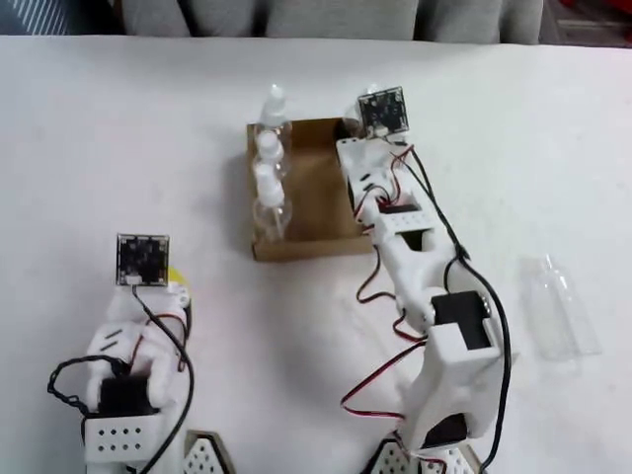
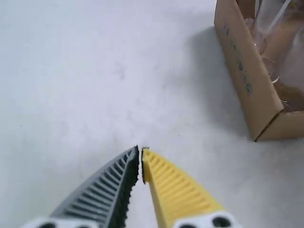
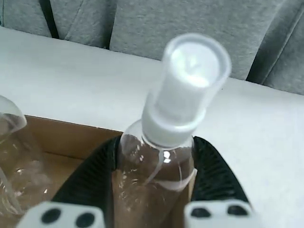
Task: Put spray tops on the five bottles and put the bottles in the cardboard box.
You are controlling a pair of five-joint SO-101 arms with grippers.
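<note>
Over on the left, the left arm's grey-and-yellow toothed claw hangs low over the bare white table, jaws pressed together tip to tip with nothing between them. The brown cardboard box sits well apart from it, near the table's middle. Inside the box, a row of clear plastic bottles with white spray tops stands along its left wall; the exact count is hard to make out. On to the right arm: its black claw is at the box's far right corner, jaws spread to a bottle's width and clamped on a clear plastic bottle. That bottle stands upright with a white spray top under a clear cap. Far right, one more clear bottle lies flat on the table, well away from the box.
</note>
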